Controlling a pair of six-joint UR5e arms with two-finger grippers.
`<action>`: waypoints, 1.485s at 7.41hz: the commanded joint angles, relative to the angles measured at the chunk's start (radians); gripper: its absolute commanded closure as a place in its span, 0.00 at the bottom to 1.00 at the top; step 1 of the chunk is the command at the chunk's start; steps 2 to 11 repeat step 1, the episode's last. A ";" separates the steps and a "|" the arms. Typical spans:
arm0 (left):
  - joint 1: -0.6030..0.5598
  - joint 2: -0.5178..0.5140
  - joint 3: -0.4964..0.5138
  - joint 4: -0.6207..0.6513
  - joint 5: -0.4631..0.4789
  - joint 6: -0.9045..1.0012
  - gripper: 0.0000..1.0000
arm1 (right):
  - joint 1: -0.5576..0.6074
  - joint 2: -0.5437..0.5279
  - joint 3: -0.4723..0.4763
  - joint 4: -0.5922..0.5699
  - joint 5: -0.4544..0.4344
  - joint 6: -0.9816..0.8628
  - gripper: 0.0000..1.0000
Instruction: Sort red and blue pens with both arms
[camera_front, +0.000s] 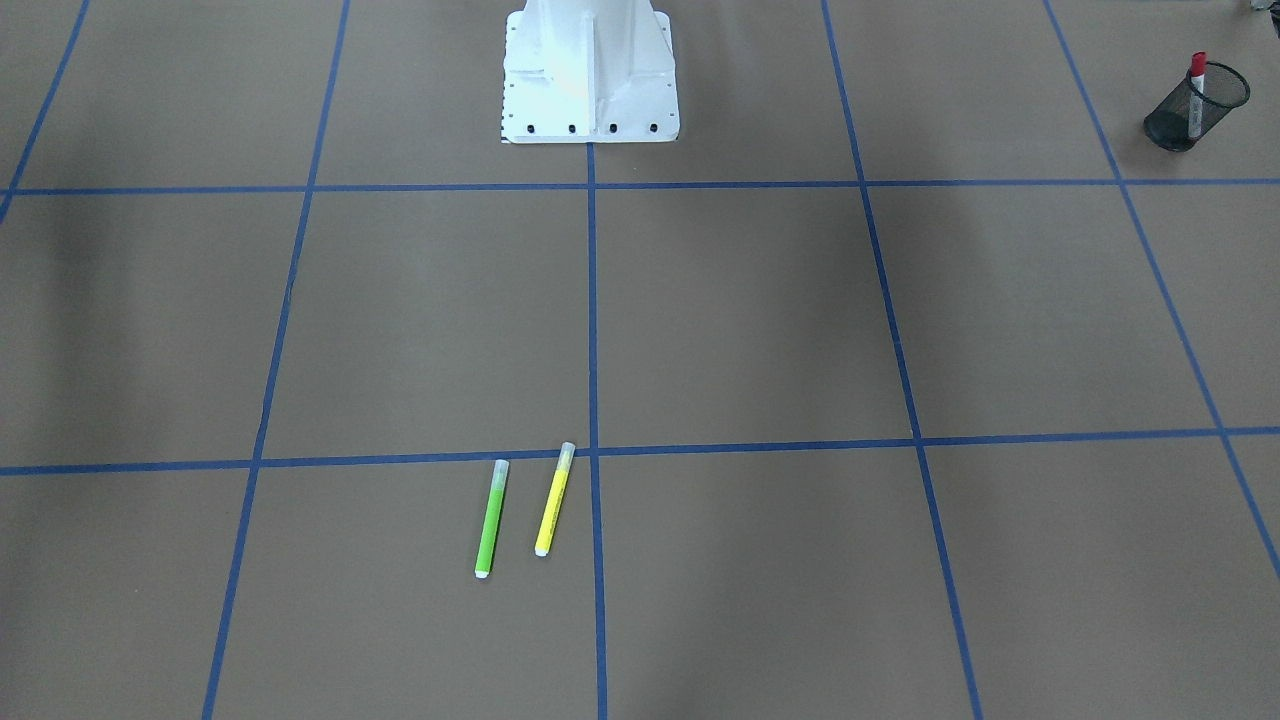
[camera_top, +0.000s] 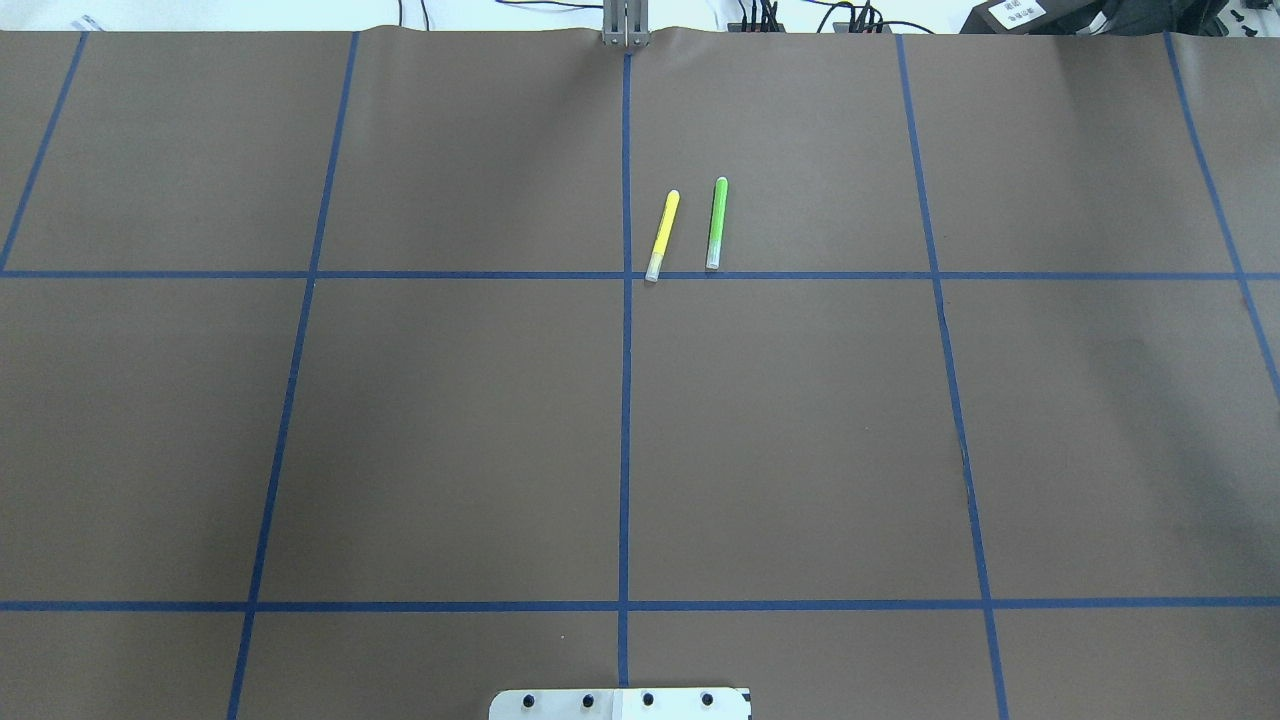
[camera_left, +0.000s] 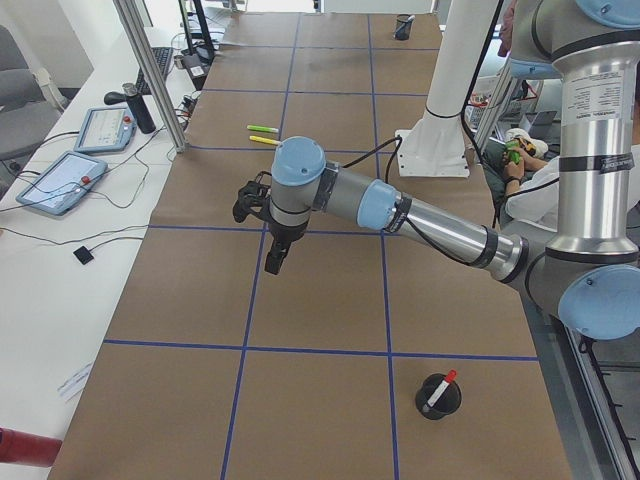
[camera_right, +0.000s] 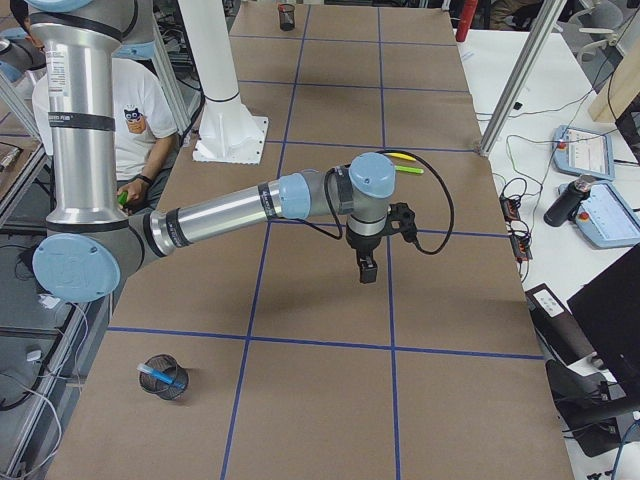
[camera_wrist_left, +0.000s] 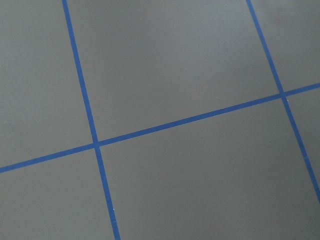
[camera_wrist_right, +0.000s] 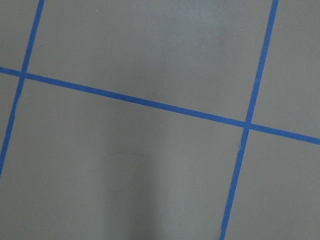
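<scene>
Four pens in play, two cups, two arms. One red pen (camera_front: 1197, 88) stands in a black mesh cup (camera_front: 1170, 122) at the robot's left end of the brown table (camera_front: 760, 320). One blue pen (camera_right: 160, 375) lies in a second mesh cup (camera_right: 181, 389) at the right end. One green pen (camera_front: 490, 518) and one yellow pen (camera_front: 554, 500) lie side by side, apart. The left gripper (camera_left: 273, 266) and right gripper (camera_right: 367, 272) hang pointing down over the table; spread or clenched, I cannot tell.

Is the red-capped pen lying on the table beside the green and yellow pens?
No, the red-capped pen stands in the black mesh cup, far from the green pen and the yellow pen.
</scene>
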 joint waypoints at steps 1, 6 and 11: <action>0.004 0.045 -0.010 -0.004 -0.009 0.002 0.00 | -0.010 -0.011 0.006 0.000 -0.005 -0.001 0.00; 0.004 0.045 -0.010 -0.004 -0.009 0.002 0.00 | -0.010 -0.011 0.006 0.000 -0.005 -0.001 0.00; 0.004 0.045 -0.010 -0.004 -0.009 0.002 0.00 | -0.010 -0.011 0.006 0.000 -0.005 -0.001 0.00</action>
